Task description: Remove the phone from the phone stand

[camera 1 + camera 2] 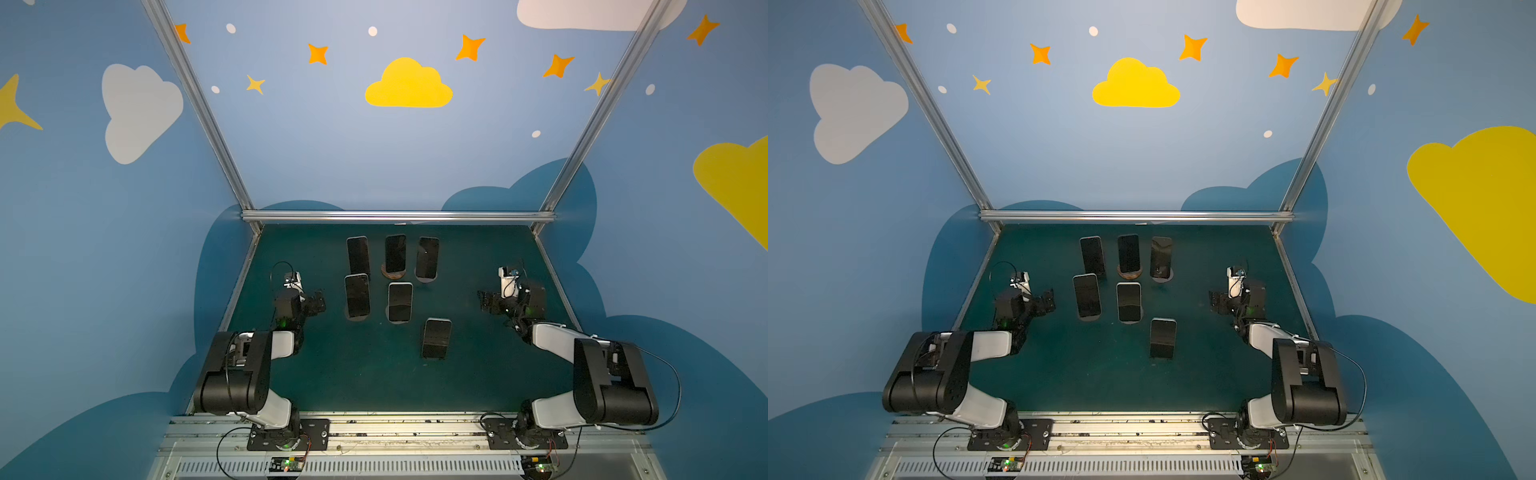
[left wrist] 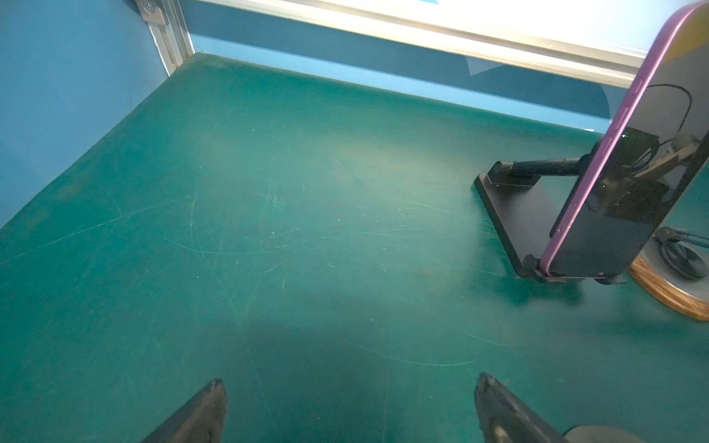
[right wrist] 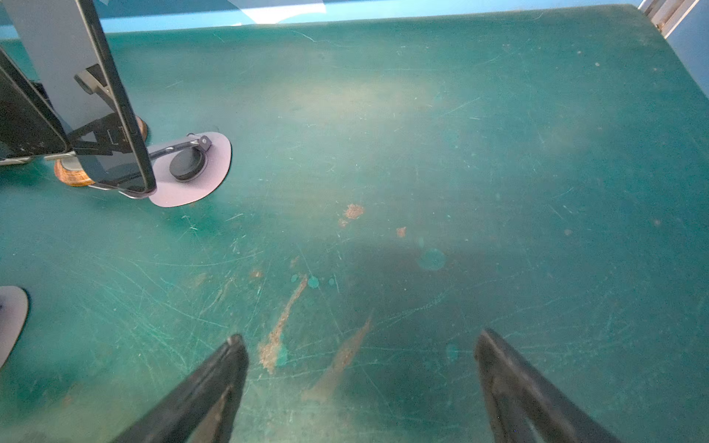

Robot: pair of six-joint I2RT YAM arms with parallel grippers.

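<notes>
You are looking at a task that is not yet begun. Six phones (image 1: 400, 301) are sitting upright on the green mat (image 1: 478, 374), each leaning on a stand (image 1: 1129, 273). Three are in the far row, two are in the middle row, and a front phone (image 1: 436, 338) is standing alone nearest the robot. Nothing is telling you which one is meant.

The left gripper (image 1: 316, 303) is hovering to the left of the group, apart from the nearest phone. Its wrist view is showing the jaws spread wide with only bare mat between them. The right gripper (image 1: 484, 301) is hovering on the right side, jaws apart and empty, with scuffed mat showing between its fingertips (image 3: 232, 356).

In the left wrist view a purple-edged phone (image 2: 629, 184) is resting on a black stand (image 2: 514, 207), with a round wooden base (image 2: 675, 295) just beside it. In the right wrist view a dark phone (image 3: 115, 115) is leaning on a stand with a grey round foot (image 3: 192, 184).

So every step is lying ahead of you: choosing a phone, bringing open jaws around its edges, closing, lifting it clear of the stand's lip and setting it down. I am judging the stands light enough to tip or drag, so you may be needing the second gripper to steady one.
</notes>
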